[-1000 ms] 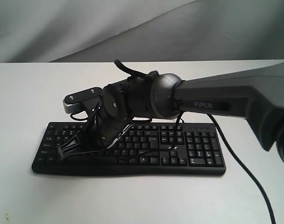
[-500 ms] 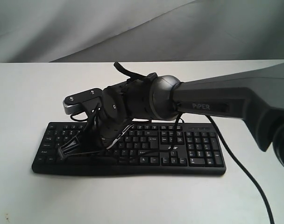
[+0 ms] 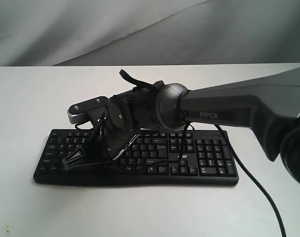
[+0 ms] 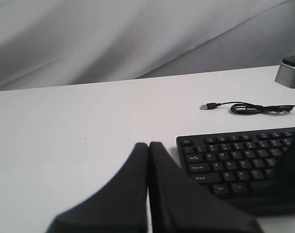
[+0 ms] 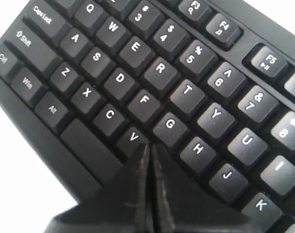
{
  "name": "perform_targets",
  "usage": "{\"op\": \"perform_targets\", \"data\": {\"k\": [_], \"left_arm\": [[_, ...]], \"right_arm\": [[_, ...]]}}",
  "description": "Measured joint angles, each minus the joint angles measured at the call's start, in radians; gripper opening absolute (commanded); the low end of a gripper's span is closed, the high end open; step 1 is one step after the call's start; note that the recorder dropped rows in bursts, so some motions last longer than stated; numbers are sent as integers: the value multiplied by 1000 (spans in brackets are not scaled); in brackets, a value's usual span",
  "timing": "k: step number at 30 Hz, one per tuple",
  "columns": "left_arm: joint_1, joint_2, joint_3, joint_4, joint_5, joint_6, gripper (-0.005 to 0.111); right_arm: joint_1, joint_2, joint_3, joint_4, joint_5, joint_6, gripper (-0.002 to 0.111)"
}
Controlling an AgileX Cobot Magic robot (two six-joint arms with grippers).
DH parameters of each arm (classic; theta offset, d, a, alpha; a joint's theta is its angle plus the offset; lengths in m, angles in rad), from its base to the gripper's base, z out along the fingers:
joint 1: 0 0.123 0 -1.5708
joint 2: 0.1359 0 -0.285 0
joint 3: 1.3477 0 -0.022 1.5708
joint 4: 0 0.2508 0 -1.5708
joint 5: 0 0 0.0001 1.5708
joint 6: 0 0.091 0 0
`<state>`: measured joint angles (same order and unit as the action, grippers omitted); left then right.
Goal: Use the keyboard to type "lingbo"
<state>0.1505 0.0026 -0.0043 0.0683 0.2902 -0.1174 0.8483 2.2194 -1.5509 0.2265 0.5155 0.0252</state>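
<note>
The black keyboard [image 3: 204,163] lies on the white table, number pad to the right. My right gripper [image 3: 114,157] reaches in from the right and hangs low over its letter keys. Its tips are hard to pick out against the black keys there. In the right wrist view the right gripper [image 5: 149,144] is shut with nothing in it. The tip sits just past the V key [image 5: 133,137], below G [image 5: 170,124], and covers the key beside V on the keyboard [image 5: 138,53]. My left gripper [image 4: 148,144] is shut and empty over bare table, beside the keyboard's [image 4: 235,155] Esc end.
The keyboard's thin USB cable [image 4: 249,108] lies unplugged on the table behind it. A black cable [image 3: 258,182] trails from the right arm across the table at the front right. A grey backdrop stands behind the table.
The right arm has sunk slightly, bringing its gripper lower onto the letter keys. The keyboard has not moved.
</note>
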Motion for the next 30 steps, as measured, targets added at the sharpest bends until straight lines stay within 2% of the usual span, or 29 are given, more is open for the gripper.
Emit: {"op": "perform_targets", "data": {"k": [30], "left_arm": [[0, 0, 0, 0, 0, 0, 1]], "right_arm": [[0, 2, 0, -2, -15, 2, 0]]}}
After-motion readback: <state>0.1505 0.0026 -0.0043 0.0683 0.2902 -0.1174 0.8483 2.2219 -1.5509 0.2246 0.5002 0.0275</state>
